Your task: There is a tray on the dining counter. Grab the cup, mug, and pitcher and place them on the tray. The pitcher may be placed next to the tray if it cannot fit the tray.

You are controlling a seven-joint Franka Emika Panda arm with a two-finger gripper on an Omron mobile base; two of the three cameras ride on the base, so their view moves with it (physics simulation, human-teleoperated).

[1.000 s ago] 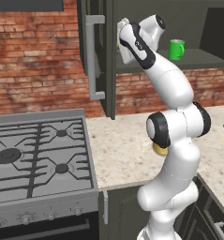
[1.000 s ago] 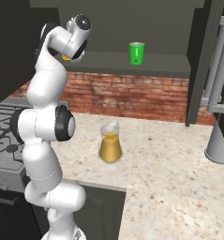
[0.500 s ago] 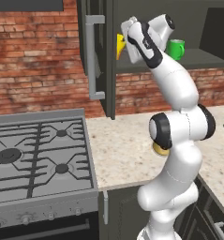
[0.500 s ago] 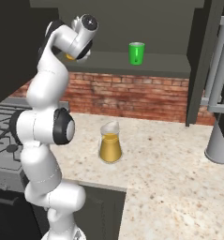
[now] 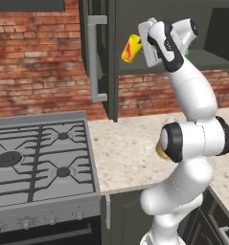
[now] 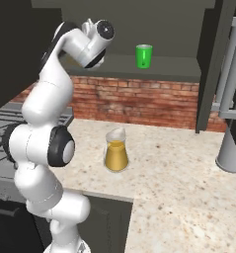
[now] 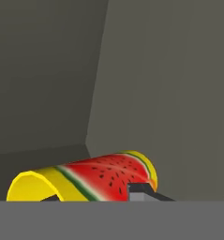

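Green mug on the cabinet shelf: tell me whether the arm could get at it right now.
Probably not yet. The mug stands free on the open shelf with nothing in front, but the gripper already has its jaws closed on the yellow cup.

Yellow cup [image 7: 85, 180] with red, green-edged watermelon pattern; green mug [image 6: 143, 56].

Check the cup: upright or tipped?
Tipped. The cup lies sideways in the hand view, open mouth toward the left, and in the left base view it hangs tilted at the gripper by the open cabinet.
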